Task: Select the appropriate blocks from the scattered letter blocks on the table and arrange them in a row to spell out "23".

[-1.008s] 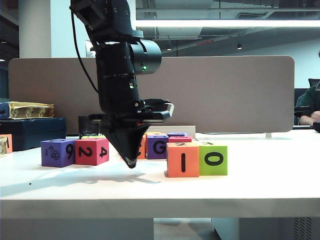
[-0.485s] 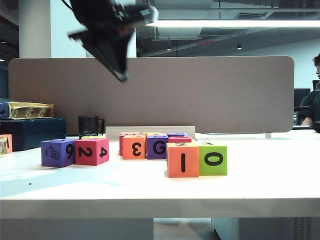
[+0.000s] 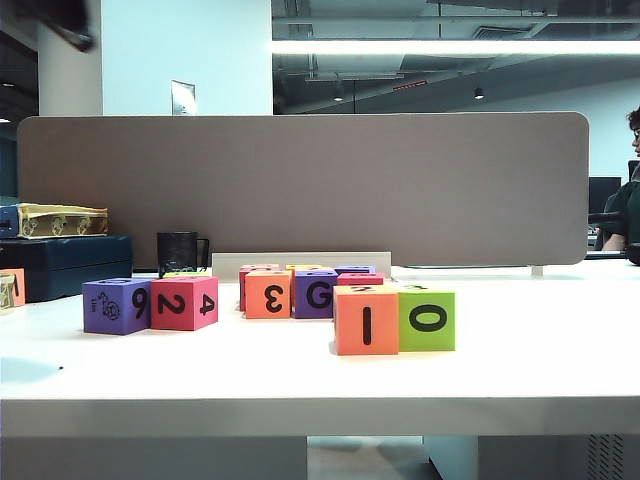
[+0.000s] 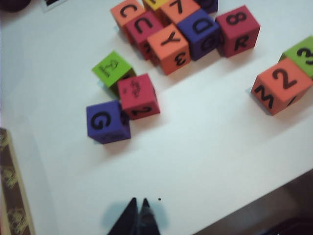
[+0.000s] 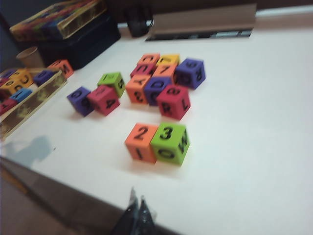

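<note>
An orange block (image 5: 141, 141) with 2 on top and a green block (image 5: 169, 142) with 3 on top sit touching, side by side, near the table's (image 5: 254, 127) front edge (reading "23" from above). The other blocks (image 5: 164, 81) cluster behind them. The left gripper (image 4: 137, 209) hangs high over the table, jaws clenched, empty. The right gripper (image 5: 137, 205), also clenched and empty, hovers at the front edge.

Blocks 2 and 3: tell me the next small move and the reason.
Probably none on the blocks: keep both arms clear. The orange 2 block and green 3 block sit side by side, touching, tops reading "23", near the table front. The left hand and right hand are shut, holding nothing.
</note>
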`<action>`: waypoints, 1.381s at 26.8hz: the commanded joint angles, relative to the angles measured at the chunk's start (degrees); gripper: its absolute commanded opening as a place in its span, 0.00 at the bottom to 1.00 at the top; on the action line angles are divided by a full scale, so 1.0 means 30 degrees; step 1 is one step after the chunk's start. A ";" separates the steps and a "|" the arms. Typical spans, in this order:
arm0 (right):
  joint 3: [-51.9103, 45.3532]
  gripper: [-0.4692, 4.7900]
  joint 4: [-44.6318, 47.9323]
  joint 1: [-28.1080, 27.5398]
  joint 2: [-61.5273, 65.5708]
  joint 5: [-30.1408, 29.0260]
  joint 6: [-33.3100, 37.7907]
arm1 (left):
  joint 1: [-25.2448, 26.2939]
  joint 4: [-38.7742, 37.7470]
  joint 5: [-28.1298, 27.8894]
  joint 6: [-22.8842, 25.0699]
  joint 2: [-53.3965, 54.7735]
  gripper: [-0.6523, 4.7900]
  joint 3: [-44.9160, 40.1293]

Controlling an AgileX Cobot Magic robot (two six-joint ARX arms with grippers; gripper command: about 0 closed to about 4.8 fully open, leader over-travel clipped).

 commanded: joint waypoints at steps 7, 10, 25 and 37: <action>0.0051 0.09 0.4605 -0.0015 0.0000 0.4488 -0.0080 | -0.0007 -0.1698 -0.1858 -0.2608 -1.0557 0.11 -0.4044; 0.0044 0.09 0.4597 -0.0015 0.0000 0.4546 -0.0073 | -0.0007 -0.2091 -0.1872 -0.2856 -1.3180 0.11 -0.4306; 0.0044 0.09 0.4546 -0.0007 -0.0051 0.3963 -0.0066 | -0.0007 -0.2601 -0.2215 -0.2710 -1.5613 0.11 -0.4641; 0.0044 0.09 0.4546 -0.0007 -0.0051 0.3963 -0.0066 | -0.0015 -0.2601 -0.2200 -0.2754 -1.5613 0.11 -0.4641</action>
